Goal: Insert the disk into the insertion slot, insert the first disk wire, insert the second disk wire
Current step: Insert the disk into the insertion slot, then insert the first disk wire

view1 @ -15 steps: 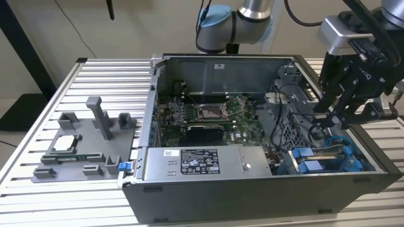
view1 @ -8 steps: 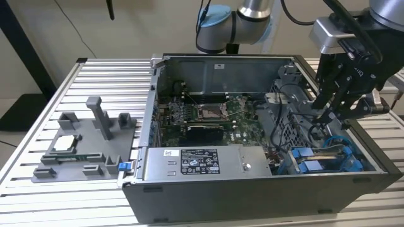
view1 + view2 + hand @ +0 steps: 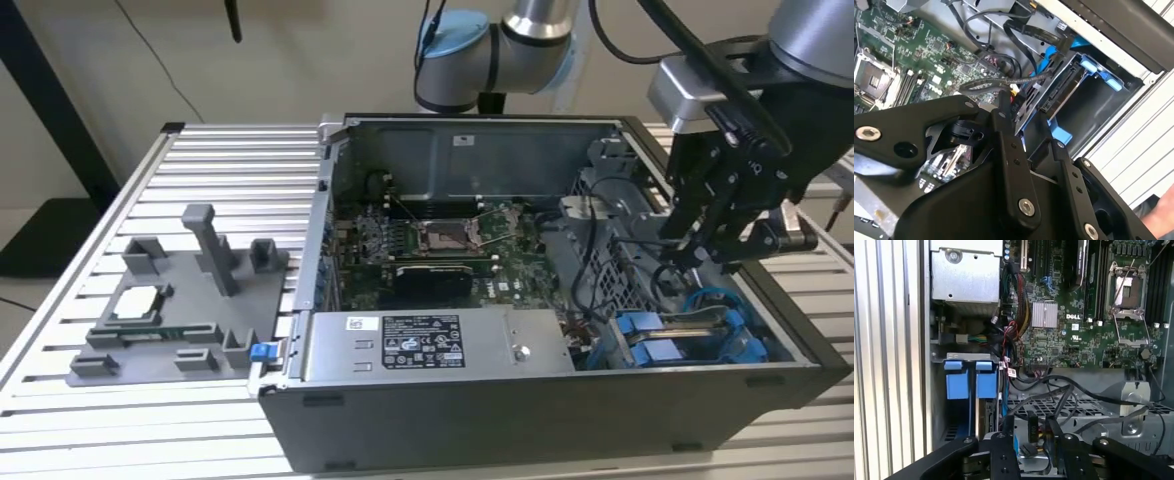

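Your claw [image 3: 710, 252] hangs over the near corner of the open computer case [image 3: 534, 425], on the exterior view's right. The disk [image 3: 1056, 92] sits in its blue frame inside the insertion slot [image 3: 1099, 107], just under the claw. A black wire plug [image 3: 1032, 426] is right at the claw's tip, near the disk's edge. The claw does not grip it.

In the second wrist view the gripper [image 3: 1030, 124] covers one end of the disk [image 3: 1060, 89]. The exterior view's upper edge cuts off the arm [image 3: 534, 45].
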`<state>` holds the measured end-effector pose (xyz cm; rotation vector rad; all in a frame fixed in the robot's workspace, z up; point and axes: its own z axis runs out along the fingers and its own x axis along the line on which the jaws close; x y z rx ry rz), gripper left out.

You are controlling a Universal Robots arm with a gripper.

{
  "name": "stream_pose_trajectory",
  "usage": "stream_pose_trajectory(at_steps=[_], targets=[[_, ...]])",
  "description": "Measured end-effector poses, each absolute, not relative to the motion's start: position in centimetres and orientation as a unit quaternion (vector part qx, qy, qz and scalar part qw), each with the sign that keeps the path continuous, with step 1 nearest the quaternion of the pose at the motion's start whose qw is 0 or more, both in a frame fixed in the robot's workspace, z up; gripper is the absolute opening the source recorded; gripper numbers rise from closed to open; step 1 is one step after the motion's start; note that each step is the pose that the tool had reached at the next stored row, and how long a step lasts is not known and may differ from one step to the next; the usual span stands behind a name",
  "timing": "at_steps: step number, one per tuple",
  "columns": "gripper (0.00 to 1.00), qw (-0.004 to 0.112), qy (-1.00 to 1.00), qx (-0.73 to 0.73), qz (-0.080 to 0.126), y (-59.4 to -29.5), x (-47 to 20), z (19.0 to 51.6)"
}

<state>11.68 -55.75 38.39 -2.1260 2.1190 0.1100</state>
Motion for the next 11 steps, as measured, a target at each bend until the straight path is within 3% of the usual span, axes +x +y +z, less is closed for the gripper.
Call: stream_pose_trajectory(at_steps=[4,5,11], targets=[[1.00,0.073,0.703,-0.707,0.032,-55.73,11.68,37.94],[0.00,0.074,0.703,-0.707,0.032,-55.73,11.68,37.90],[0.00,0.076,0.703,-0.707,0.034,-55.73,11.65,37.82]])
